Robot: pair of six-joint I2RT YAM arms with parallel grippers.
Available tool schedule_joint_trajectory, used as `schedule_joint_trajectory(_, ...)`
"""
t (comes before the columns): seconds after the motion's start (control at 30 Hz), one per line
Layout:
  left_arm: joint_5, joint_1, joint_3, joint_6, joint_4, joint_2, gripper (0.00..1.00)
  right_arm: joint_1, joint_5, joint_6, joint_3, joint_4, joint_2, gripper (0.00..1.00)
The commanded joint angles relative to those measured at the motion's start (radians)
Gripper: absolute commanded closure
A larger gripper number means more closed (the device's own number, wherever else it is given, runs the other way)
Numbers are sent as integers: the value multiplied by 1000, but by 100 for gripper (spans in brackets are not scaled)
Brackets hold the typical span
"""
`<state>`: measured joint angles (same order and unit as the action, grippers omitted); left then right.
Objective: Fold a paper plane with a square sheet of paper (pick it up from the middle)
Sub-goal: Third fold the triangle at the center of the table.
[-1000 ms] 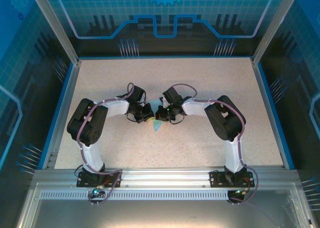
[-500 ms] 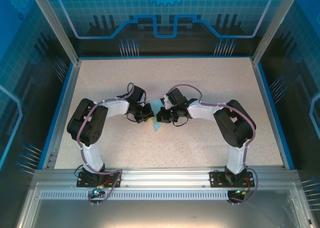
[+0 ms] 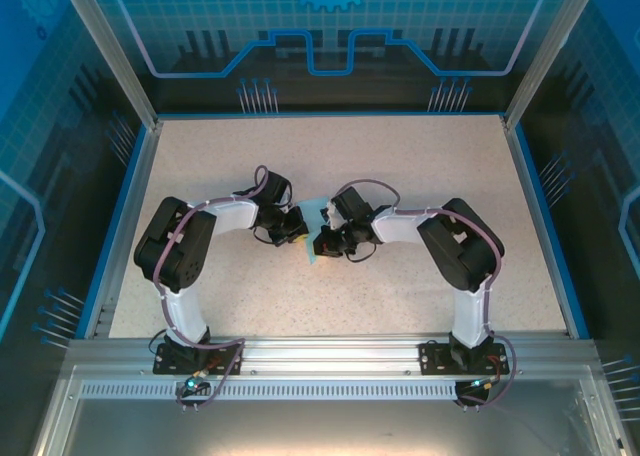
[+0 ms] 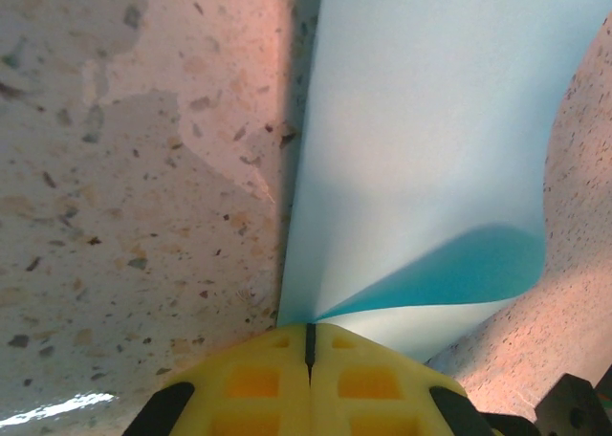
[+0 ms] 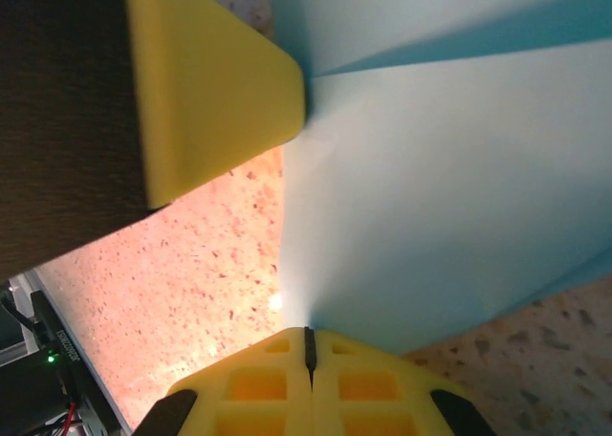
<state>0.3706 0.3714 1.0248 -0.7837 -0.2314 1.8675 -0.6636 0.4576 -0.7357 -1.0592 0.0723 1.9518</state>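
The square sheet of paper (image 3: pixel 316 226) lies near the middle of the table (image 3: pixel 420 156), held between the two gripper heads. It is a single pale cyan-blue sheet. In the left wrist view one layer curls up and over, showing a darker blue underside along the fold.

The left gripper (image 4: pixel 309 335) has its yellow pads pressed together on one edge of the sheet, with the paper coming straight out of the seam between them. The right gripper (image 5: pixel 309 340) is likewise closed, pinching another edge. In its camera, a yellow finger (image 5: pixel 215 82) of the left gripper touches the paper where the fold begins.

From above, the two black wrists meet over the sheet and hide its sides, leaving a blue patch between them that narrows to the front. Two arms (image 3: pixel 175 251) curve in from the near rail (image 3: pixel 320 356). A blue border (image 3: pixel 125 216) frames the speckled tabletop.
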Motion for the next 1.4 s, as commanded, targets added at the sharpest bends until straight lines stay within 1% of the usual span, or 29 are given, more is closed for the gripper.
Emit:
schedule_joint_trajectory(0.0, -71, 9, -23, 11, -67, 40, 100, -21, 19, 16, 3, -10, 31, 98)
schedule_joint_trajectory(0.23, -88, 8, -16, 13, -75, 29, 100, -20, -27, 15, 7, 18, 40, 98)
schedule_joint_trajectory(0.47, -88, 9, -14, 15, -75, 36, 100, -35, 52, 37, 14, -37, -28, 97)
schedule_joint_trajectory(0.67, -87, 10, -22, 8, -69, 39, 100, -53, 58, 35, 19, -35, 2, 97)
schedule_joint_trajectory(0.8, -86, 9, -25, 9, -68, 39, 100, -59, 41, 33, 19, -23, 28, 97)
schedule_joint_trajectory(1.03, -88, 11, -25, 5, -68, 39, 100, -71, -1, 68, -13, 58, 65, 97)
schedule_joint_trajectory(1.23, -90, 12, -29, 4, -68, 38, 100, -89, 3, 86, -17, 52, 2, 97)
schedule_joint_trajectory(1.37, -91, 12, -28, 4, -69, 38, 100, -95, -2, 89, -24, 62, 21, 97)
